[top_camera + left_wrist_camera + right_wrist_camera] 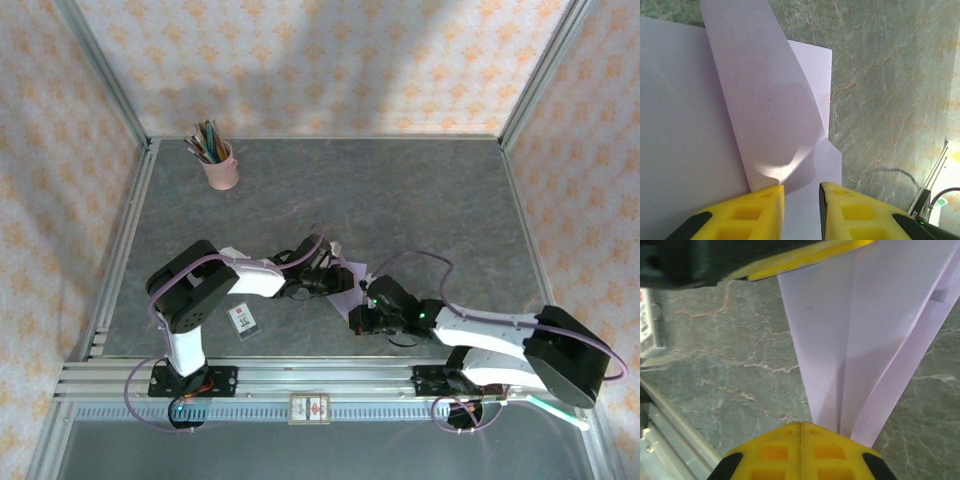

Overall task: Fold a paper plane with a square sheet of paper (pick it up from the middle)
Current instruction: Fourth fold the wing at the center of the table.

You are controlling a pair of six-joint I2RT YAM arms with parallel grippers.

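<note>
A pink cup of coloured pencils point(220, 166) stood near the far left corner of the grey stone-patterned table point(430, 200). A small white card with dark print point(244, 318) lay close to the near edge, beside the left arm.

The left gripper point(801, 202) reached over the sheet of thin light purple paper point(347, 273), which lay about midway across the table, nearer the near edge than the far one. Its yellow fingers point(757, 212) stood a little apart. A long folded flap of the sheet curled up off the flat part, and its lower end met the tip of one finger.

The right gripper point(800, 437) sat low just beside it, jaws pressed together. The sheet's narrow, creased end ran right up to their tips. Whether they touched it could not be told.
</note>
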